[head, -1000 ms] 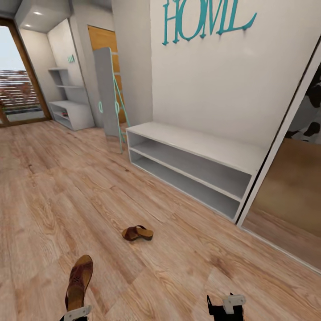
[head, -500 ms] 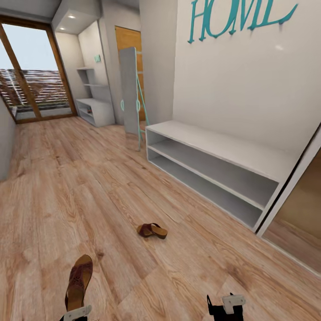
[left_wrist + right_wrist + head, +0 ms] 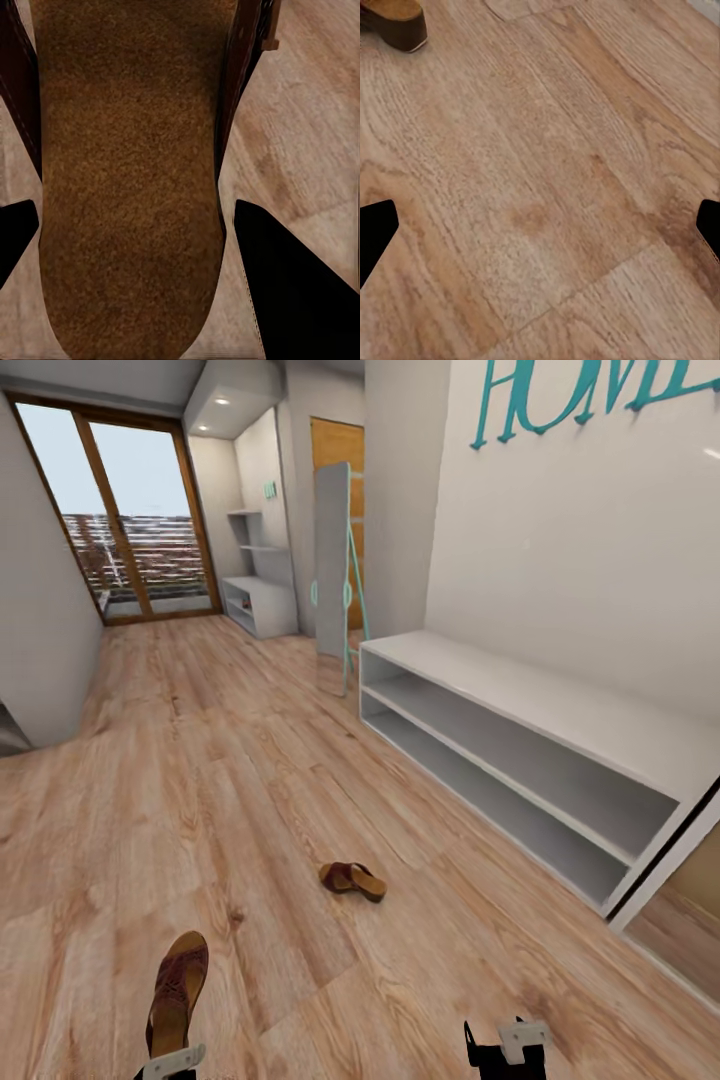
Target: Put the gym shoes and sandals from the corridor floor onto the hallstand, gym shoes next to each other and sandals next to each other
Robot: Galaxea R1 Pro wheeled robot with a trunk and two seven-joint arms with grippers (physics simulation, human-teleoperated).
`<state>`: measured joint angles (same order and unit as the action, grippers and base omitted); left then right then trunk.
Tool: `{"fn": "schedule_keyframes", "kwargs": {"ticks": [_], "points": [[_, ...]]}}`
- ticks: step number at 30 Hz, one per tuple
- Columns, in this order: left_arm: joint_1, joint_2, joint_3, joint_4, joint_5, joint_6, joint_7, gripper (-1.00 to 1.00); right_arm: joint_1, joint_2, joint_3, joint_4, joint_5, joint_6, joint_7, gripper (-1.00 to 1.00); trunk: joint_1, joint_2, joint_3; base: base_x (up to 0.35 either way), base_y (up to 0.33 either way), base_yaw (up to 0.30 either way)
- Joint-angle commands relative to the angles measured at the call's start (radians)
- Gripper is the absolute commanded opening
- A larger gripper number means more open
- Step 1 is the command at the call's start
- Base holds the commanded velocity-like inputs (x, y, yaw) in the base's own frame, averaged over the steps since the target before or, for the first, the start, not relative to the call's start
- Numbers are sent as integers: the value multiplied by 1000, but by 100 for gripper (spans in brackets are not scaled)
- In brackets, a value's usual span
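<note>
One brown sandal (image 3: 178, 990) hangs toe-forward just above the corridor floor (image 3: 200, 780), and my left gripper (image 3: 170, 1062) is shut on its heel end. In the left wrist view its tan footbed (image 3: 127, 172) lies between the dark fingers (image 3: 289, 292). The other sandal (image 3: 352, 880) lies on the planks ahead, slightly to the right; its heel (image 3: 394, 19) shows in the right wrist view. My right gripper (image 3: 505, 1048) is open over bare floor, with nothing between its fingers (image 3: 375, 232). The hallstand (image 3: 262, 605) stands far down the corridor by the glass door. The gym shoes are out of view.
A long low white shelf bench (image 3: 520, 760) runs along the right wall under teal HOME lettering. A tall standing mirror (image 3: 333, 575) leans beyond it. A glass door (image 3: 130, 520) closes the corridor's far end. A grey wall (image 3: 40, 640) borders the left side.
The whole picture has shifted to the right, so the camera has turned left and the door and left wall have come into view. Both grippers and the held sandal keep their places.
</note>
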<state>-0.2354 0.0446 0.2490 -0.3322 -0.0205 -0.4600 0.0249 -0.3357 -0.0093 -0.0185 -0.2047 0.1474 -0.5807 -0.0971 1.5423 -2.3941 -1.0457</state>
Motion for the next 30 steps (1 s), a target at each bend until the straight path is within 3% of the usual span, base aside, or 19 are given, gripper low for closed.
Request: {"fn": "schedule_keyframes", "kwargs": {"ticks": [1,30], "points": [[-1,0,1,1,-5,-3,4,-100,0,0,-2,1,11,-2,-7,100,0,0,-1,79,-262,277],[-1,1,2,1,-2,-3,4,-100,0,0,-1,0,11,-2,-7,100,0,0,-28,50,-265,243]]}}
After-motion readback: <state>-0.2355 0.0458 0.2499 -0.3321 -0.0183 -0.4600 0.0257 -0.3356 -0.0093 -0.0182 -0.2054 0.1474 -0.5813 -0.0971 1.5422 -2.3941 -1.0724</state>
